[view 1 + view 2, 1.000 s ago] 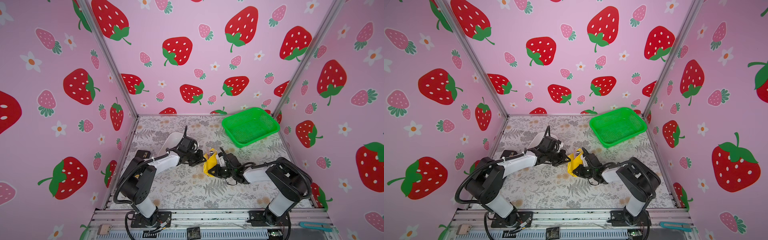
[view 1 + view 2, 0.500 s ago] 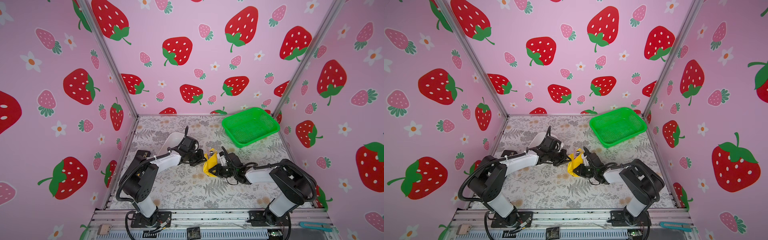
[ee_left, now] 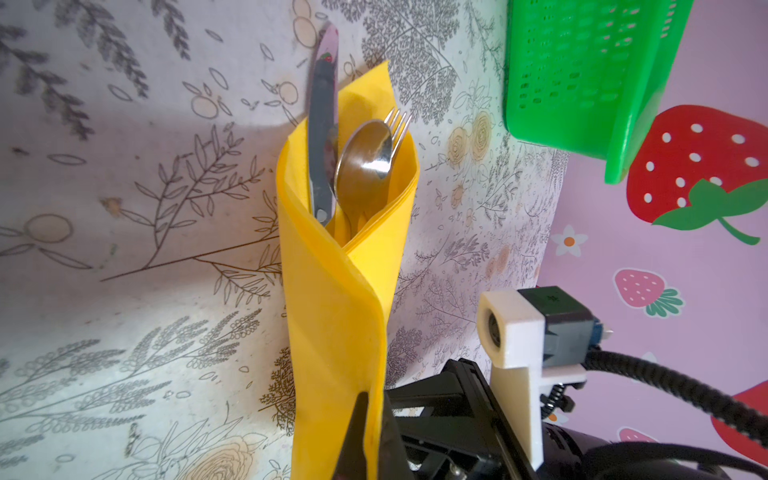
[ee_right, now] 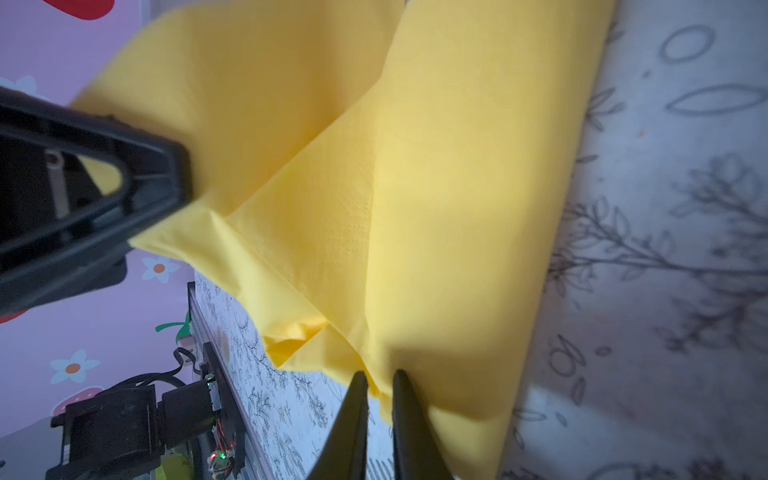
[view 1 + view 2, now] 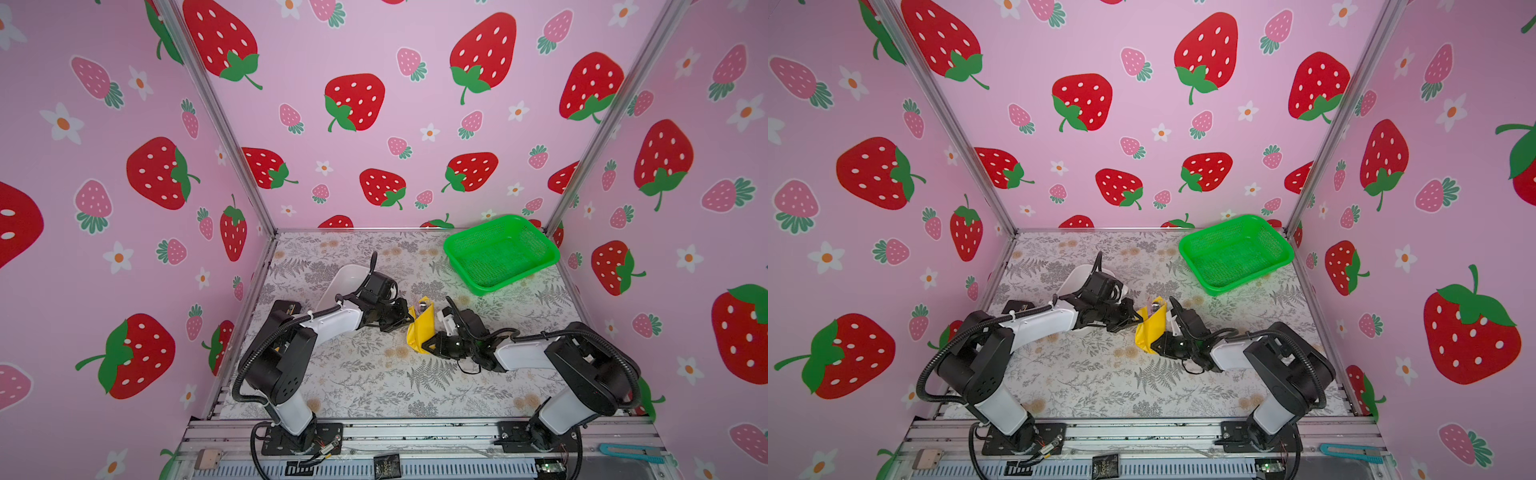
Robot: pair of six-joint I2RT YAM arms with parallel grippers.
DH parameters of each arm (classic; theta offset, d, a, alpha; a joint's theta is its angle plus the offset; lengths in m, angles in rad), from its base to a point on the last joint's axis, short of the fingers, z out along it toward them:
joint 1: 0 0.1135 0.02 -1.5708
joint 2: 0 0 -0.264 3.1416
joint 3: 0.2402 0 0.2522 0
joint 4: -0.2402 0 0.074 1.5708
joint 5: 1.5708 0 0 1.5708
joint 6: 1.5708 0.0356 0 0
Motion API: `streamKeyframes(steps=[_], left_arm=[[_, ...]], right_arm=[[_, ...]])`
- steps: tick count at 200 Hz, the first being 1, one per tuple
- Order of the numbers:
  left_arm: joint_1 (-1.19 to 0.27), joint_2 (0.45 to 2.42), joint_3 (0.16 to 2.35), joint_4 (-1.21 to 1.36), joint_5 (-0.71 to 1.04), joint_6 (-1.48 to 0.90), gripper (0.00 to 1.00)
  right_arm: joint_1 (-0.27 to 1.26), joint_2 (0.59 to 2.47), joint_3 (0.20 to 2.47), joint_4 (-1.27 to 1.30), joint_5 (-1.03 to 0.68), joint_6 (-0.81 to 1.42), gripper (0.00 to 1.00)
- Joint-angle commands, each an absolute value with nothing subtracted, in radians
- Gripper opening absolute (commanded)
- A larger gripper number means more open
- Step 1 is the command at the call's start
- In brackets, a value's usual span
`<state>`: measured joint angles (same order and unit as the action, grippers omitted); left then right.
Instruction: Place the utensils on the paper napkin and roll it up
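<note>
Since one second ago the right arm has sunk a little at its elbow. The yellow roll and the left gripper stay at nearly the same place, while the right gripper has moved a little to the right.

The left gripper [image 3: 372,399] is closed, and its fingers pinch the left edge of the paper napkin [image 3: 332,311]. The right gripper [image 4: 379,376] is almost closed, with a fold of the napkin's near end between its tips. In both top views the two grippers meet at the roll from opposite sides, the left gripper [image 5: 409,319] at its flank and the right gripper [image 5: 426,345] at its near end.

The napkin [image 5: 422,328] lies at the middle of the table [image 5: 374,386], which has a cloth printed with grey ferns and pale flowers. Pink walls [image 5: 374,62] with strawberries close the left, back and right sides.

The long axis of the roll runs from the front toward the back wall. The utensils [image 3: 361,166] are inside, and their shiny heads come out of the far, open end: a knife, a spoon and a fork.

A white dish [image 5: 340,282] sits just behind the left arm. The green basket [image 5: 498,257] is in the back right corner, well apart from the roll. The front part of the table is bare.
</note>
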<state>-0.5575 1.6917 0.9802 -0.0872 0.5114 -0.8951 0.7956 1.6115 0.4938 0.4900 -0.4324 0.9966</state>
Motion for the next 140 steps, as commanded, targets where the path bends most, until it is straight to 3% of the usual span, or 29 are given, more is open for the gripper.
streamKeyframes(steps=[1, 140], left_arm=[[-0.573, 1.713, 1.041, -0.086, 0.548, -0.893, 0.04], [-0.615, 1.777, 1.104, -0.016, 0.515, -1.049, 0.05]], right_arm=[[0.79, 1.643, 0.499, 0.47, -0.427, 0.98, 0.15], [0.781, 1.644, 0.491, 0.463, -0.423, 0.967, 0.15]])
